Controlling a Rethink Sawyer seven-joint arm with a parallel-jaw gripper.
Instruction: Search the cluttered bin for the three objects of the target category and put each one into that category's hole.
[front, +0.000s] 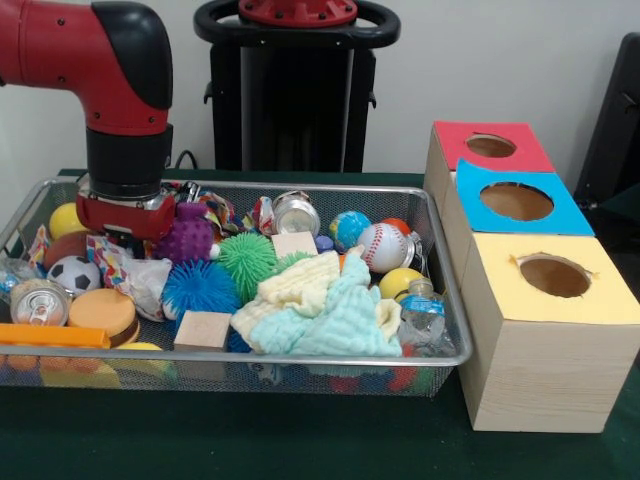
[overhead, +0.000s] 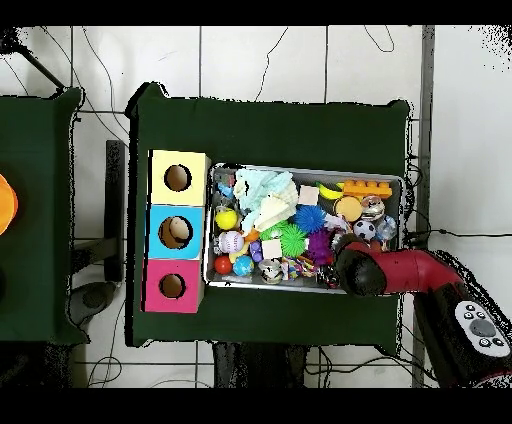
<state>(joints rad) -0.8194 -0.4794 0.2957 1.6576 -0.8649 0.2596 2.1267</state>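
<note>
Three boxes are standing in a row on the green surface (front: 300, 445) right of the wire bin (front: 440, 260): a red-topped box (front: 490, 150) farthest, a blue-topped box (front: 517, 200) in the middle and a yellow-topped box (front: 555, 290) nearest, each showing one round hole in its top. The bin is holding a heap: three spiky balls, purple (front: 185, 240), green (front: 247, 262) and blue (front: 200, 288); two wooden blocks, one (front: 203, 330) near the front rim and one (front: 294, 243) mid-bin; one baseball (front: 383, 247), one small soccer ball (front: 74, 274), two crushed cans (front: 38, 300) (front: 296, 212), a plastic bottle (front: 423, 315) and pale folded cloths (front: 320, 305). The claw (front: 125, 225) is sitting low in the bin's far left corner, its red wrist just left of the purple spiky ball; whether it is apart or together I cannot tell, since clutter is hiding its tips. The balls are lying on both sides of the claw, all inside the bin
</note>
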